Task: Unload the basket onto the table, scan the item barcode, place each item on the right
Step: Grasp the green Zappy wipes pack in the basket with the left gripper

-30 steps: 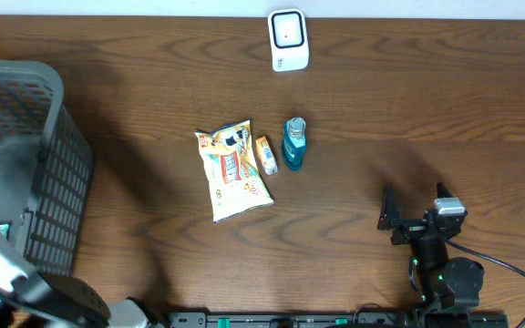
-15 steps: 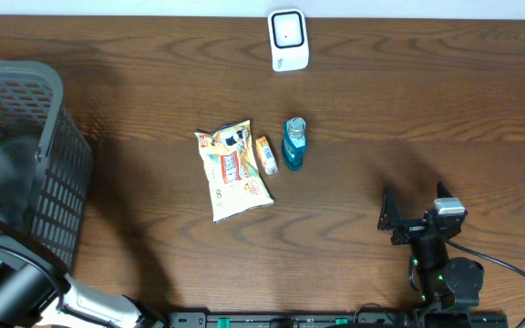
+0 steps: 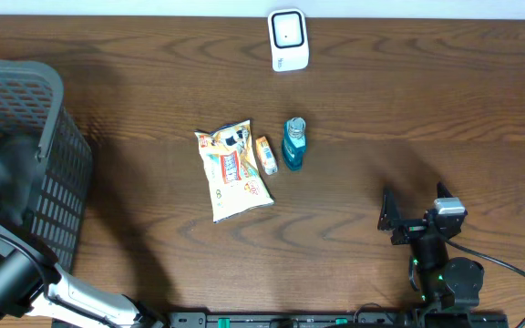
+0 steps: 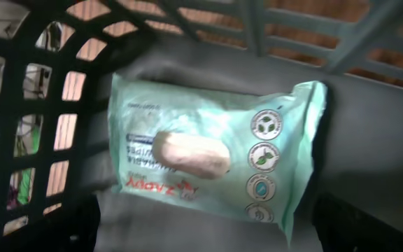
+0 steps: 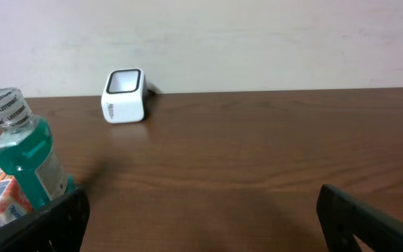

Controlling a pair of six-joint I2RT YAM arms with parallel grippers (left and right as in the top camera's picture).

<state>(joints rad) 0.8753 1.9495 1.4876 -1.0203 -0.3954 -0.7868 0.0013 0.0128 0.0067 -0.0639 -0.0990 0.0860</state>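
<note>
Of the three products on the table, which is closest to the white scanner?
The clear bottle of teal mouthwash; the small orange box and yellow snack bag lie farther left.

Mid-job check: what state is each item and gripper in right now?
wipes pack: lying in the basket, not gripped.
snack bag: flat on table.
small orange box: lying flat.
mouthwash bottle: upright, capped.
scanner: standing at far edge.
left gripper: open above wipes pack.
right gripper: open, empty.

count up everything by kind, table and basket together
snack bag: 1
small orange box: 1
mouthwash bottle: 1
wipes pack, inside the basket: 1
scanner: 1
basket: 1
total: 6
</note>
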